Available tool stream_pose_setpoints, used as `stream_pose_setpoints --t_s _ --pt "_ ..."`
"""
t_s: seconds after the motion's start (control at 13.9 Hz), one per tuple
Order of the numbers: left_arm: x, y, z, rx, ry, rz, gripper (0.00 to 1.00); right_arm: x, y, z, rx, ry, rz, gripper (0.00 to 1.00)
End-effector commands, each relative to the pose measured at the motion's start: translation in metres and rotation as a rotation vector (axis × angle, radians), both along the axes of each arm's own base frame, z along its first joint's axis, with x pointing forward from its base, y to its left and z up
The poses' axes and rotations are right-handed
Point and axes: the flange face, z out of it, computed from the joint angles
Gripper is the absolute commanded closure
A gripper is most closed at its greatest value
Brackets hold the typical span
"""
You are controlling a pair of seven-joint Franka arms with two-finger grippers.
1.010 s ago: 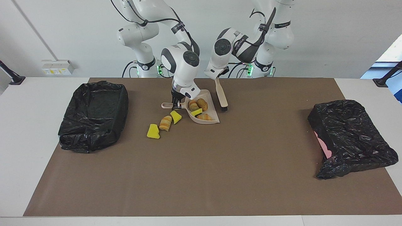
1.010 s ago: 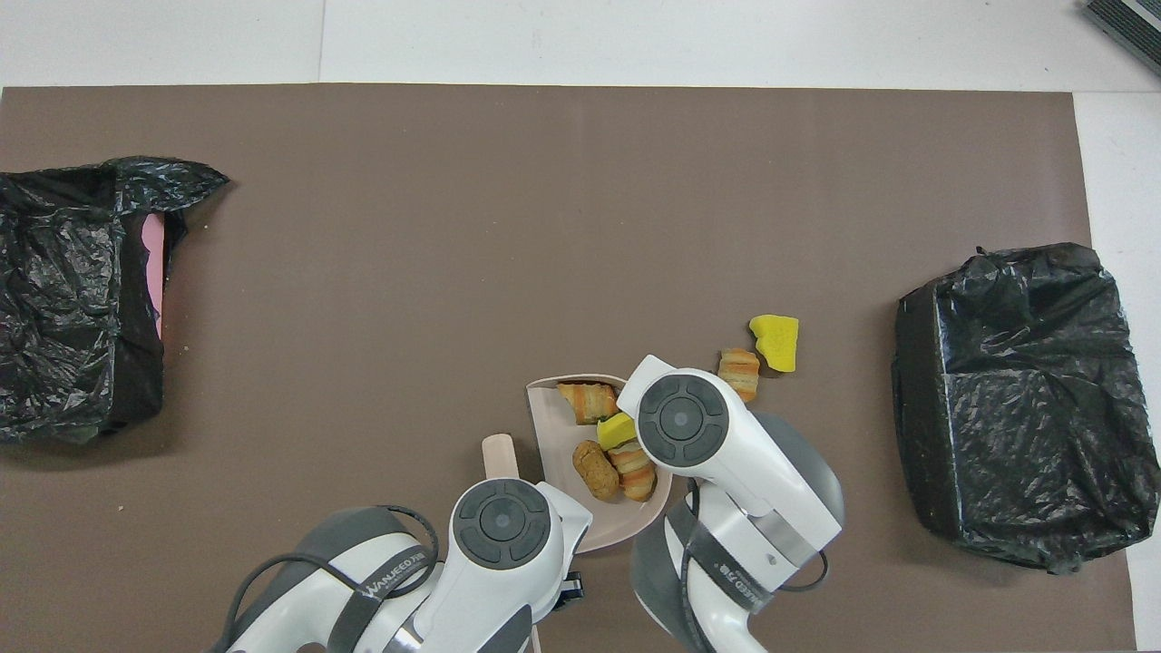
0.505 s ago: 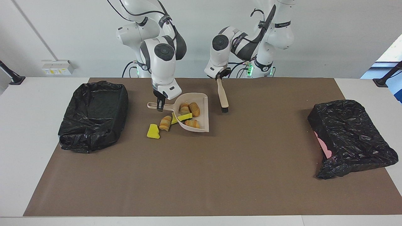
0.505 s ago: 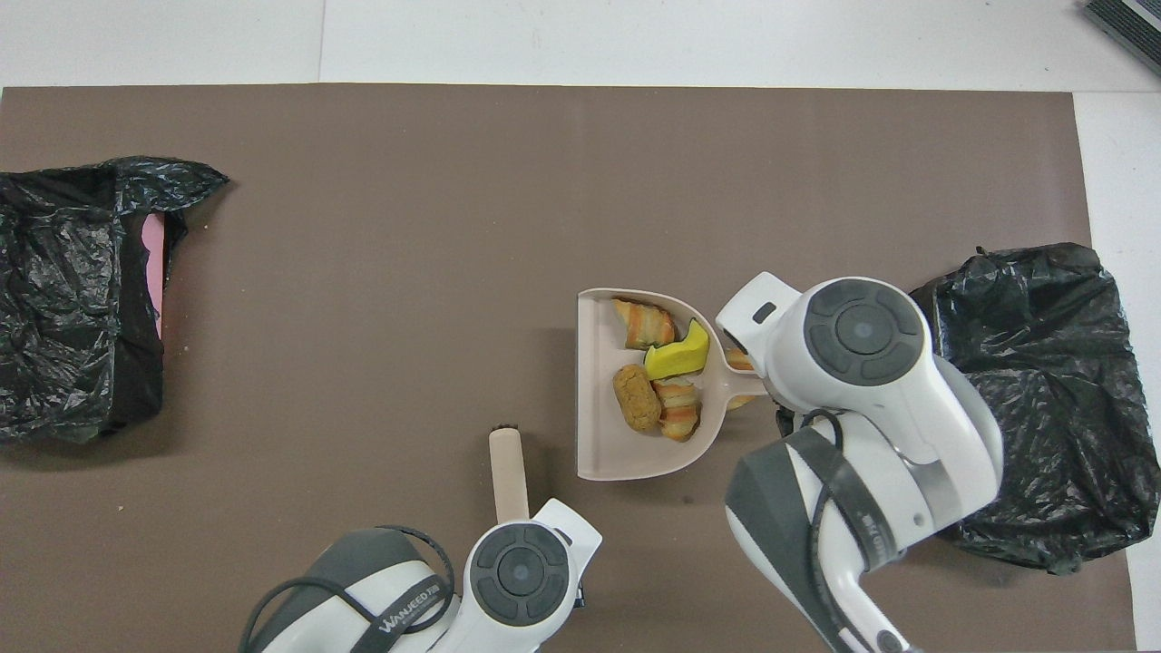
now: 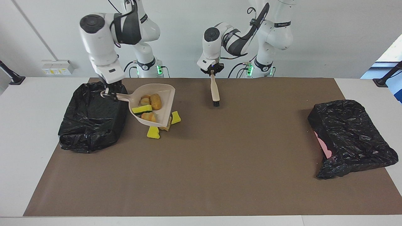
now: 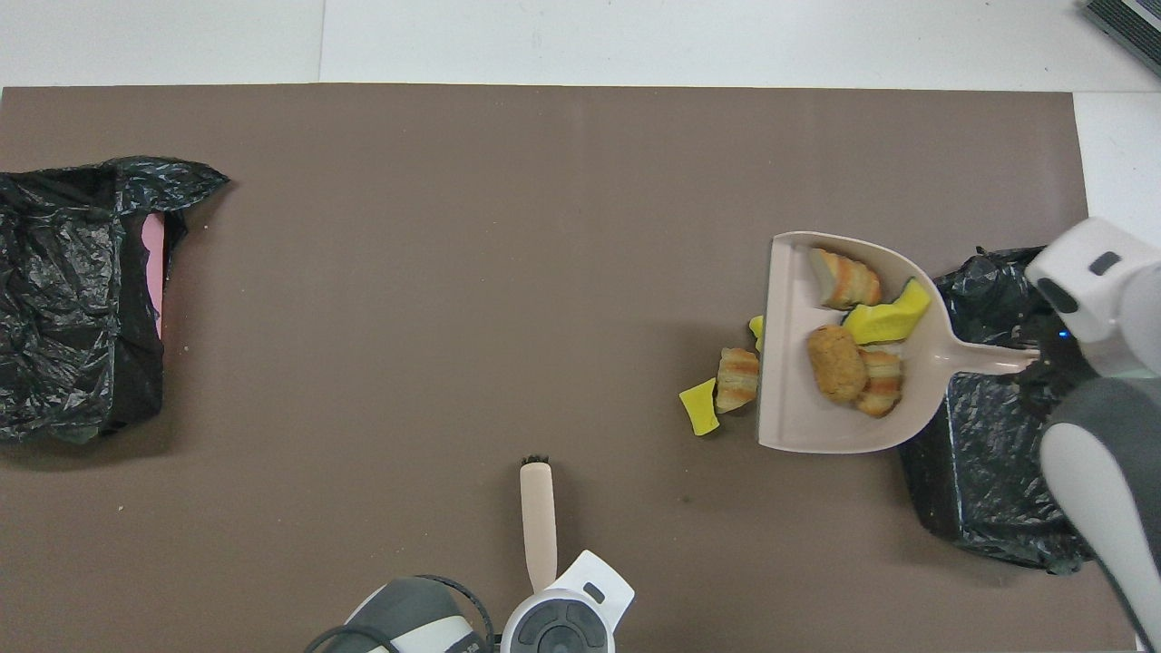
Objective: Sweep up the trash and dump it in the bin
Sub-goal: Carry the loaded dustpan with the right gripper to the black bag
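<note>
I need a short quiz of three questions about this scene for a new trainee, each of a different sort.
1. True or false: the dustpan lies flat on the table.
2. How many scraps lie in the dustpan?
3. The left gripper holds: A) the brush B) a bag C) nothing

Key:
1. False; the right gripper holds it up by the handle beside the bin.
2. Four.
3. A.

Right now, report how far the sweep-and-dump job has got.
Done: four scraps sit in the dustpan. In hand: the right gripper holds the raised pan by its handle over the bin's edge, not yet tipped; the left gripper holds the brush. Left: dumping the pan, then three scraps on the mat.
</note>
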Motion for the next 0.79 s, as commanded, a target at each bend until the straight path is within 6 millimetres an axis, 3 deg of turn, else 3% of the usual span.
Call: stream_pose_setpoints --t_s 0.0,0.29,0.43,0.5,0.65,0.72 --pt "-0.006 0.005 -0.004 -0.057 0.024 0.018 1.00 -0.012 -0.077 0.008 -0.045 0.015 -0.097 1.00" --pt "-0.005 0.003 -0.016 -0.083 0.042 -0.005 1.00 -0.031 -0.169 0.012 -0.173 0.003 -0.019 1.00" --pt "-0.005 0.003 -0.024 -0.069 0.054 -0.004 1.00 -0.038 -0.189 0.010 -0.273 0.059 0.147 1.00" --pt "-0.006 0.003 -0.024 -0.066 0.059 -0.007 0.93 -0.042 -0.191 0.009 -0.312 0.086 0.205 1.00" --pt "-0.002 -0.001 -0.022 -0.070 0.057 -0.009 0.66 -0.041 -0.196 -0.018 -0.369 0.116 0.338 1.00" --pt "0.005 -0.006 -0.021 -0.073 0.059 -0.006 0.46 -0.044 -0.203 -0.026 -0.378 0.110 0.380 1.00"
